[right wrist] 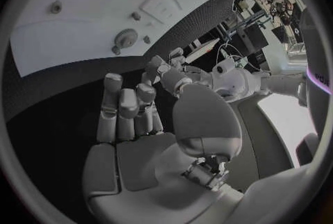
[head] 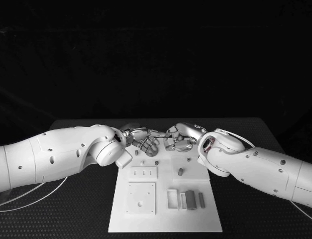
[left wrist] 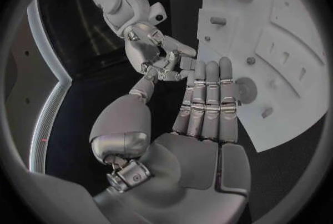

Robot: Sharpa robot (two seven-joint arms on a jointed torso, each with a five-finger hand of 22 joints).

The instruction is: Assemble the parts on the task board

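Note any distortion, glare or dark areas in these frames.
Head view: board evenly lit, surroundings black. Left wrist view: fisheye bends the board's edges; dark rim. Right wrist view: same bending, plus a bright patch of glare beside the right hand.

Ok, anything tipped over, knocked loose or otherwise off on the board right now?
Nothing stands out. The task board lies flat and square on the table, the grey parts stand side by side near its front edge, and both the left hand and right hand hover at its far end, the right one apparently holding something.
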